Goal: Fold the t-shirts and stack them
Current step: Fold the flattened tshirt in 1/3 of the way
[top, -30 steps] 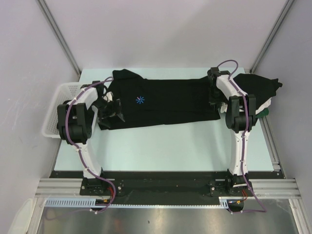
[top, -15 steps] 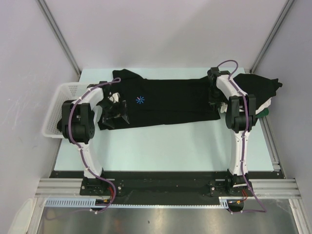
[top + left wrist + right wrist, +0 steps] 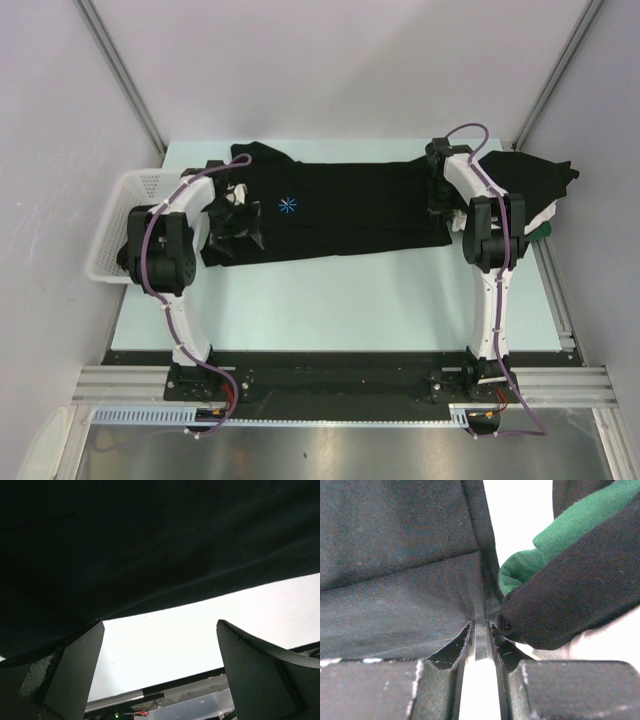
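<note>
A black t-shirt [image 3: 350, 210] with a small blue starburst mark [image 3: 288, 206] lies spread across the far half of the table. My left gripper [image 3: 238, 220] hovers over its left end. In the left wrist view the gripper [image 3: 160, 630] is open and empty, with the black cloth [image 3: 150, 545] just beyond the fingertips. My right gripper [image 3: 440, 205] is at the shirt's right edge. In the right wrist view it [image 3: 482, 630] is shut on a thin fold of the black shirt [image 3: 400, 580]. A pile of shirts [image 3: 525, 180] lies at the far right.
A white mesh basket [image 3: 140, 180] stands at the table's left edge, close to my left arm. The right pile has black cloth [image 3: 580, 590] lying over a green shirt [image 3: 545, 545], and it touches my right gripper's right finger. Bare pale table [image 3: 330, 300] lies in front of the shirt.
My left gripper has moved right and slightly away from the bases, further over the shirt's left end. The right arm and the shirt have not visibly moved.
</note>
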Available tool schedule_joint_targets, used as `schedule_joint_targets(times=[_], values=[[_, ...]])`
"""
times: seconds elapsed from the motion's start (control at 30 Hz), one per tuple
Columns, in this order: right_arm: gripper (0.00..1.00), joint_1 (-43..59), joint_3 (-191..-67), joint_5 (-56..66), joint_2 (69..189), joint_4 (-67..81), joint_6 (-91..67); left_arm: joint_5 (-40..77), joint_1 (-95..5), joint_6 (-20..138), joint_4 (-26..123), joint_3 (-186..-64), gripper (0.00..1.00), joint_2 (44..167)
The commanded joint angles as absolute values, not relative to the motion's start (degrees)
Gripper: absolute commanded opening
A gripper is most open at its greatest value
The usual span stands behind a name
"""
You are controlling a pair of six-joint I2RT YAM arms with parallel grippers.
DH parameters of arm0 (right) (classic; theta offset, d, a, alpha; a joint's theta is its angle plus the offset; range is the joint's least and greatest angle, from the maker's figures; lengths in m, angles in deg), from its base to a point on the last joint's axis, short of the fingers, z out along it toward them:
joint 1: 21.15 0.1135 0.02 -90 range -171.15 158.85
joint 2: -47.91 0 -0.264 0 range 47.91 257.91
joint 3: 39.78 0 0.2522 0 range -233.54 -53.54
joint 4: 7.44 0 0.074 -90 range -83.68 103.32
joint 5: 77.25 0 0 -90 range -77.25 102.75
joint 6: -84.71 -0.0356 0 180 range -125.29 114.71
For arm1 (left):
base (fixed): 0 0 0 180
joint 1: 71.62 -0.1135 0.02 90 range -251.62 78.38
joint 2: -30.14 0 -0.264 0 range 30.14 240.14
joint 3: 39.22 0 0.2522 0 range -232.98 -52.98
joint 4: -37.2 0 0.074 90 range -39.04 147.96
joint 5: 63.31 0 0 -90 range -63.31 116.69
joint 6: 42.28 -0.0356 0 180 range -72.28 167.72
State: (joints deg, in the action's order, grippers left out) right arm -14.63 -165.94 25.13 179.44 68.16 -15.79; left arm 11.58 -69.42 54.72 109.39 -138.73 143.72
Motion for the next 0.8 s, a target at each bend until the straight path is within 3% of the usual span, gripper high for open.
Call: schedule_joint_targets(times=[0.0,0.37,0.77], values=[[0.19,-14.1,-166.3,24.8,177.9,67.7,-16.0,12.7,-68.8,54.2,108.1,-144.1,1.0,143.3],[0.19,-14.2,-166.0,25.3,177.6,67.7,-15.8,16.1,-66.5,56.4,106.2,-150.9,0.97,150.0],[0.19,-14.7,-164.2,25.9,177.0,67.4,-15.6,23.0,-65.9,57.4,103.6,-149.7,0.89,151.1]])
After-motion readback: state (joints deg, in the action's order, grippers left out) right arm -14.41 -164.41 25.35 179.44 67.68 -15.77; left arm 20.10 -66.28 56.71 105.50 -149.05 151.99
